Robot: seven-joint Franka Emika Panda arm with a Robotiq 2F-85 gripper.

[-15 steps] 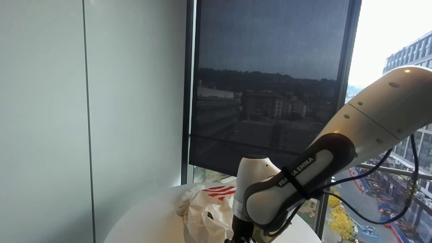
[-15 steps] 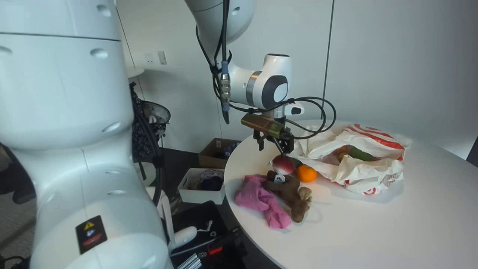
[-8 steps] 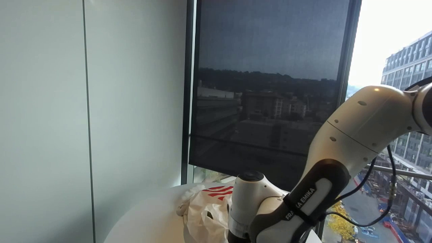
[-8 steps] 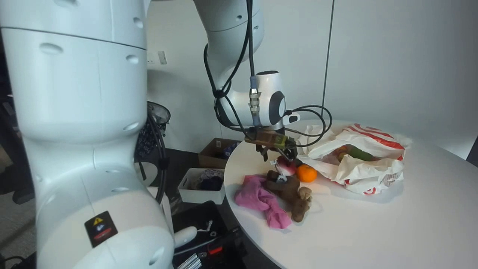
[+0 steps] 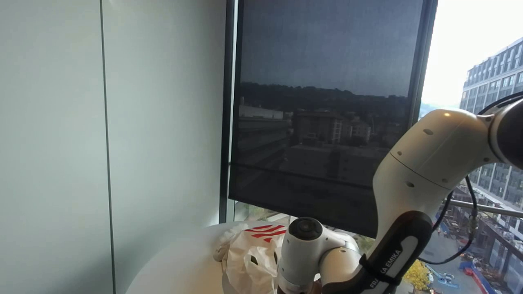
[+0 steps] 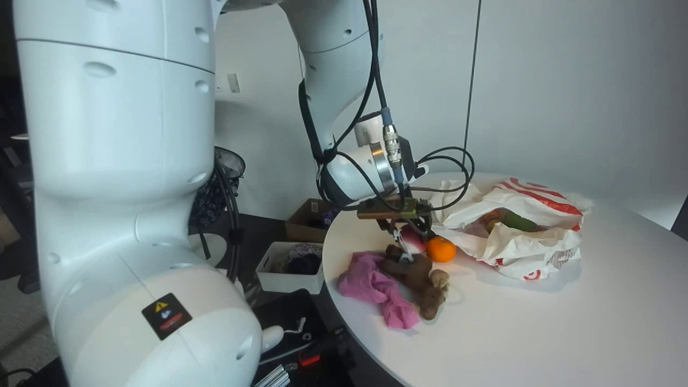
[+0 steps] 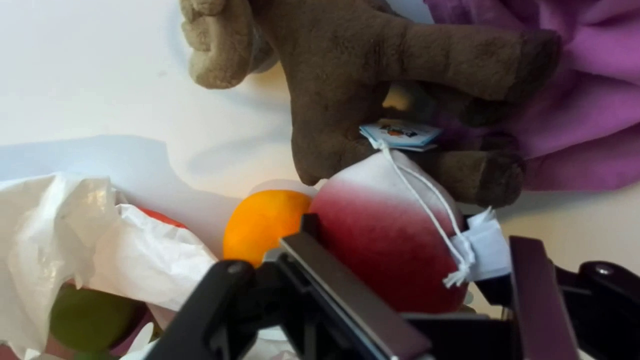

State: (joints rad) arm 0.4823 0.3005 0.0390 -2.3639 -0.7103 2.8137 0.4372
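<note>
While spread hand [image 7: 415, 239] straddles red-white plush [image 7: 382, 250], brown toy animal [image 7: 345, 75] and orange [image 7: 262, 222] lie beside.

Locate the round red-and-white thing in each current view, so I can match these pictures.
Exterior view: not visible; the shared landmark, the white bag, is low, near centre.
Exterior view: the round thing is just right of and below centre, the white bag farther right.
Wrist view: the round thing is large, right of and below centre; the white bag is at lower left.
</note>
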